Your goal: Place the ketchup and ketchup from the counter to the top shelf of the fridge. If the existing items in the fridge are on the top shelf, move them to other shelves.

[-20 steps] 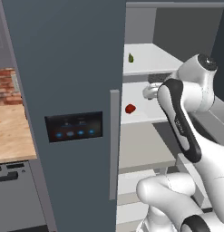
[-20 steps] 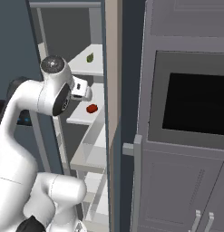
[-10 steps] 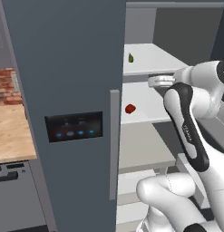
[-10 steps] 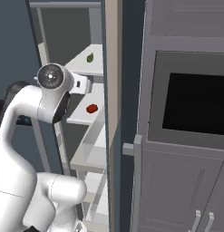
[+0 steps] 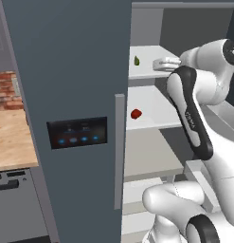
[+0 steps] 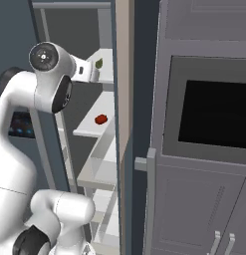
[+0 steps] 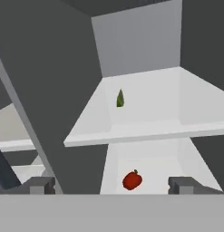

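Gripper [image 7: 111,185] jaws stand wide and empty, facing your top shelf [image 7: 149,108]. Green item [image 7: 120,98] probably must leave it first, before ketchup.

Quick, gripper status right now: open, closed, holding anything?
Gripper: open, jaws wide apart, holding nothing, facing the fridge shelves.

Honestly nothing readable here. The black panel [image 5: 77,132] on the fridge door [image 5: 66,95], left of centre in the left base view, just has blue glowing icons, no legible characters. Some marking runs down the robot's arm [image 5: 190,118], too blurry to make out.
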You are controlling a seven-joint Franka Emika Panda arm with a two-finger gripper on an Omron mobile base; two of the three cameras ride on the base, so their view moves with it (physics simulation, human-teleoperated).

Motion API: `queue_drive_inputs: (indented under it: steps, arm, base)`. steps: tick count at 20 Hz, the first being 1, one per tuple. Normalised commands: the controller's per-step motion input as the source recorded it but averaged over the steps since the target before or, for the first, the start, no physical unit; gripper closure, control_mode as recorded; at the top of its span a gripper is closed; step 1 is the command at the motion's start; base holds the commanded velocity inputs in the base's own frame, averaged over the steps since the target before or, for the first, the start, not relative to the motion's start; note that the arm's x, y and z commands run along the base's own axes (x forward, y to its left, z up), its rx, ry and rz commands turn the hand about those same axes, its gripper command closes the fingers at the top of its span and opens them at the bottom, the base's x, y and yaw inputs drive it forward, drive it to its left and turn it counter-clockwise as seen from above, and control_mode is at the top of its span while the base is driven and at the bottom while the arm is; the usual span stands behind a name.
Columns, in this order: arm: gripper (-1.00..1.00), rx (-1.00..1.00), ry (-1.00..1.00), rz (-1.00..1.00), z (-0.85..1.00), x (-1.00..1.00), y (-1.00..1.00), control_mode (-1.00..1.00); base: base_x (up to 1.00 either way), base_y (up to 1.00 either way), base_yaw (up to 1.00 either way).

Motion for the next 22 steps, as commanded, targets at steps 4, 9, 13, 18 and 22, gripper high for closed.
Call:
queue_drive_inputs:
  steps: [4,9,13,18,22]
  arm:
    - [-1.0,0.0,0.07,-0.01,0.41,0.19,-0.05,-1.0]
    - [-1.0,-0.01,0.01,0.0,0.0,0.04,0.0,-1.0]
    - [-1.0,0.0,0.0,0.01,-0.07,0.28,-0.07,-1.0]
    - [-1.0,-0.01,0.03,0.0,-0.05,0.39,-0.02,-1.0]
    - [-1.0,0.0,0.06,0.0,-0.02,0.45,0.0,-1.0]
  base:
    - [0.0,0.0,0.0]
    - [0.0,0.0,0.0]
    - [0.0,0.0,0.0]
    - [0.0,0.0,0.0]
    - [0.0,0.0,0.0]
